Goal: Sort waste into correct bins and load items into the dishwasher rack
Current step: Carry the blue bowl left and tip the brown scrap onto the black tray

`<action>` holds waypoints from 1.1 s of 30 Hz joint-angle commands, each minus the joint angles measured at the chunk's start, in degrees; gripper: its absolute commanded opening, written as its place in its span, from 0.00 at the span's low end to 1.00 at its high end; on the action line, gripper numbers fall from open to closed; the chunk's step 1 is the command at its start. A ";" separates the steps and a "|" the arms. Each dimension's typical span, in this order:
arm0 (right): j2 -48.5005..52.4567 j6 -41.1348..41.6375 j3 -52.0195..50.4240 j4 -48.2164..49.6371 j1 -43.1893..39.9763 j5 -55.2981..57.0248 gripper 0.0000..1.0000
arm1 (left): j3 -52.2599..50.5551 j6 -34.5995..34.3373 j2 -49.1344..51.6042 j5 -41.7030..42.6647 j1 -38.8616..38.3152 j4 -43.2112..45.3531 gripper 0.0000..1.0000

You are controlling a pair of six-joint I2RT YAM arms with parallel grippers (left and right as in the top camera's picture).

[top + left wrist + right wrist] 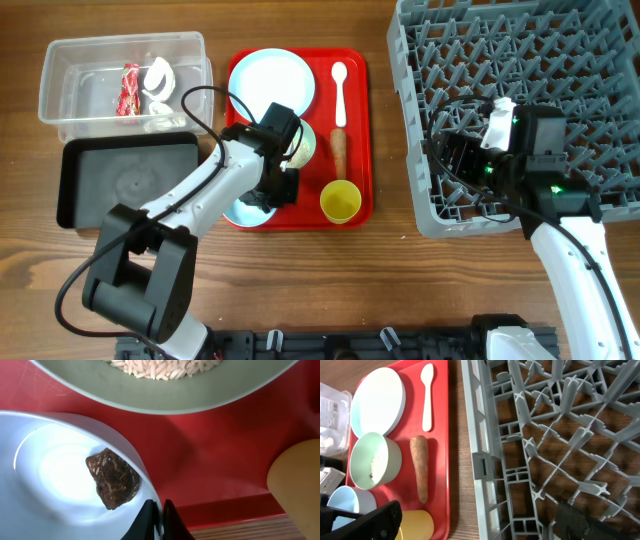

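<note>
Here, left gripper (156,521) jaws pressed together, pinching rim of pale blue bowl (50,505) at front-left corner of red tray (215,460). Inside bowl: small dark brown lump (114,478), knobbly, glossy, lying near pinched rim. Just beside it, pale green bowl (165,397) holding white rice-like crumbs (165,365). Yellow cup (297,485) nearby on tray. Right gripper (480,527) spread wide, holding nothing, over edge of grey dishwasher rack (545,435). Slim orange-brown carrot (419,472), white spoon (427,400), light-blue plate (377,400) on tray.
</note>
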 commanded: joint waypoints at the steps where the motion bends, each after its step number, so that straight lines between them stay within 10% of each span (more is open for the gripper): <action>1: 0.39 0.39 0.94 -0.11 0.42 -0.31 1.00 | -0.22 -0.33 -0.85 -0.57 0.02 -1.88 0.04; 19: 0.39 0.22 0.92 -0.02 0.42 -0.28 1.00 | 19.34 2.34 -8.48 1.18 6.97 -18.08 0.04; 33: 0.39 0.24 0.92 0.17 0.42 -0.28 1.00 | 19.45 30.01 -6.88 41.75 45.31 -20.06 0.04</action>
